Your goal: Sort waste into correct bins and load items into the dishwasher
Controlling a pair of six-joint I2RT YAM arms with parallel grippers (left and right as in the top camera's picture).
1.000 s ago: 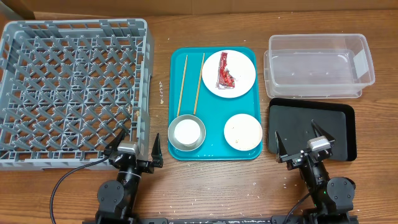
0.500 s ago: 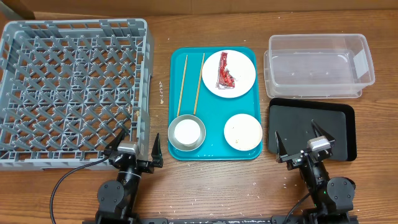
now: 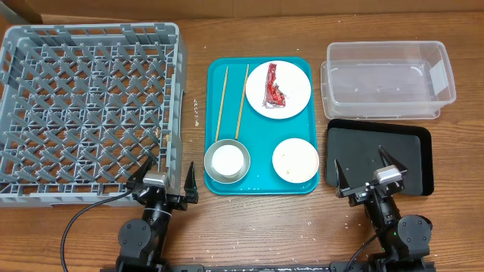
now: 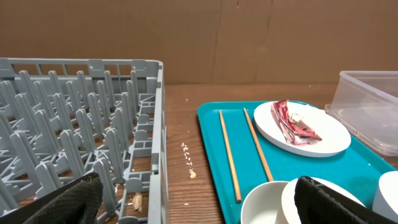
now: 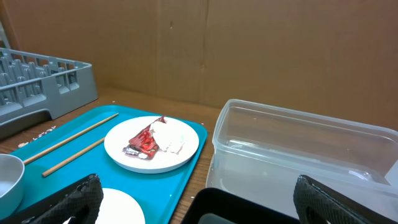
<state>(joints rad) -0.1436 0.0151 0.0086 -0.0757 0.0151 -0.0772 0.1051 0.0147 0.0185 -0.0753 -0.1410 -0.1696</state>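
Note:
On the teal tray (image 3: 261, 181) a white plate (image 3: 291, 102) holds the red wrapper (image 3: 274, 92), with a white wad (image 5: 175, 144) beside it. Two chopsticks (image 3: 221, 102) lie to its left. The white cup (image 3: 228, 159) sits in the metal bowl (image 3: 210, 171); the white bowl (image 3: 296, 159) is beside them. The grey rack (image 3: 91, 106) is at the left, the clear tub (image 3: 389, 79) and black tray (image 3: 401, 143) at the right. Rice grains (image 4: 188, 163) lie on the wood. My left gripper (image 3: 168, 172) and right gripper (image 3: 361, 165) are open, empty, at the front edge.
A cardboard wall (image 4: 249, 37) stands behind the table. The rack's near wall (image 4: 155, 124) is close to my left gripper's left finger. The black tray's near edge (image 5: 249, 208) lies under my right gripper. Bare wood (image 3: 257, 227) runs along the front.

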